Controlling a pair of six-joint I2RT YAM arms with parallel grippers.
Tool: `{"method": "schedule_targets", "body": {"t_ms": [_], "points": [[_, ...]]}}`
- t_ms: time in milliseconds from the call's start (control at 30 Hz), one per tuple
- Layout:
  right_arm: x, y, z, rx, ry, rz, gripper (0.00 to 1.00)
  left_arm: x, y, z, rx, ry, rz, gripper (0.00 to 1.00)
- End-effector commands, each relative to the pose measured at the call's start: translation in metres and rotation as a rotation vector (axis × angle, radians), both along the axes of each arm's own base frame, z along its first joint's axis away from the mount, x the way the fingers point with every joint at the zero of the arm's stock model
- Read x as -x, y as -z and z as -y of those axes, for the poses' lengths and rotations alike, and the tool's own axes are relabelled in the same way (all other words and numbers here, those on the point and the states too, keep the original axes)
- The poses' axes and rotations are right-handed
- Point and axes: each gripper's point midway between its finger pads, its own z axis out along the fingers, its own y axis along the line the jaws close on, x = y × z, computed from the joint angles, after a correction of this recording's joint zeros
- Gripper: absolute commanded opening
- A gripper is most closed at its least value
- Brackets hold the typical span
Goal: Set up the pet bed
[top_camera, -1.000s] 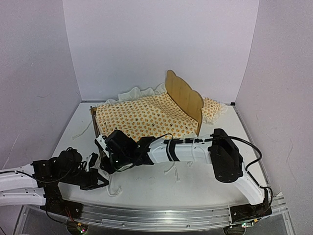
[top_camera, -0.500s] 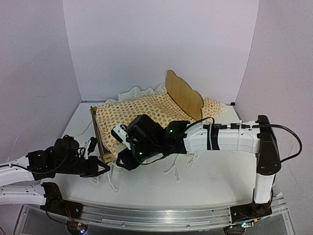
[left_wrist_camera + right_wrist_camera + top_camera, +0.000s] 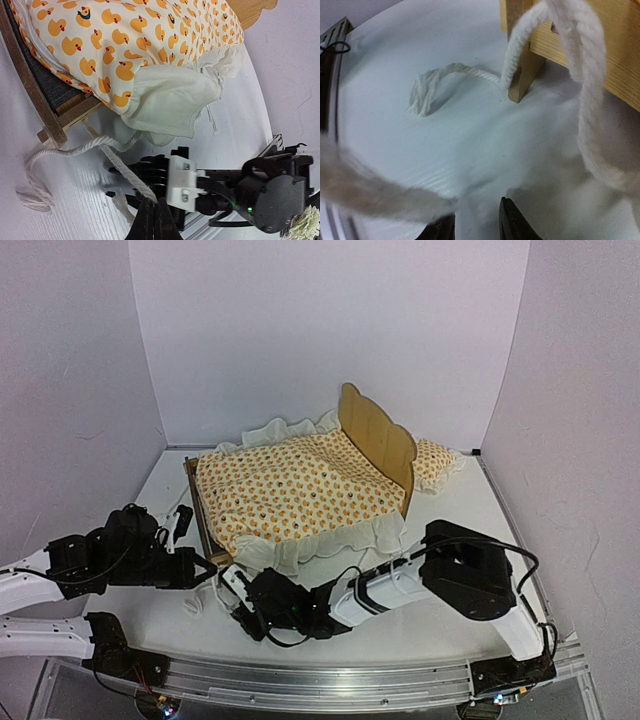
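Plywood pet bed (image 3: 378,445) sits at back-centre of the white desk (image 3: 158,490), scalloped end to the right rear, low end toward the left arm. Orange duck-print bedding (image 3: 300,485) w/ white ruffle lies over the frame, and the ruffle hangs over the near side. Matching pillow (image 3: 433,462) lies on the desk behind the scalloped end, outside the frame.

Left jaws are pinched tight on a white rope (image 3: 120,165), just beside the bed's near-left corner. The rope runs from them up to the corner post (image 3: 50,131). A frayed loose end lies on the desk.

Right jaws are low on the desk, near that same corner, approx. facing the left jaws. There's a narrow gap btwn the fingertips (image 3: 512,222), nothing in it. In the right wrist view a rope loop hangs off the wooden rail.
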Motion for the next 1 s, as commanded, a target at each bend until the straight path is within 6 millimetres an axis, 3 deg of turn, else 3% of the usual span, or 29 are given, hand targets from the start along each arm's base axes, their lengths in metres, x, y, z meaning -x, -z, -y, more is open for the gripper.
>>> {"method": "schedule_targets", "body": {"t_ms": [0,133,367,433,667,767,967], "points": [[-0.04,-0.043,-0.039,-0.214,0.11,0.162,0.3,-0.002,-0.03,0.004,0.041,0.021,0.066,0.0],[-0.053,-0.033,-0.045,-0.227,0.161,0.21,0.27,-0.001,-0.034,0.001,0.037,0.017,0.071,0.0],[-0.053,-0.032,-0.062,-0.301,0.17,0.156,0.36,-0.001,-0.044,-0.002,0.054,0.009,0.085,0.0],[-0.048,-0.039,-0.062,-0.326,0.163,0.126,0.38,-0.002,-0.045,-0.001,0.054,0.007,0.087,0.0],[-0.018,-0.044,-0.079,-0.366,0.09,0.09,0.57,-0.011,-0.049,-0.003,0.007,-0.024,0.104,0.0],[-0.014,-0.039,-0.086,-0.358,0.092,0.095,0.63,-0.014,-0.051,-0.004,-0.006,-0.033,0.115,0.0],[-0.004,-0.017,-0.098,-0.322,0.092,0.085,0.66,-0.015,-0.047,-0.002,-0.025,-0.032,0.1,0.0]]}}
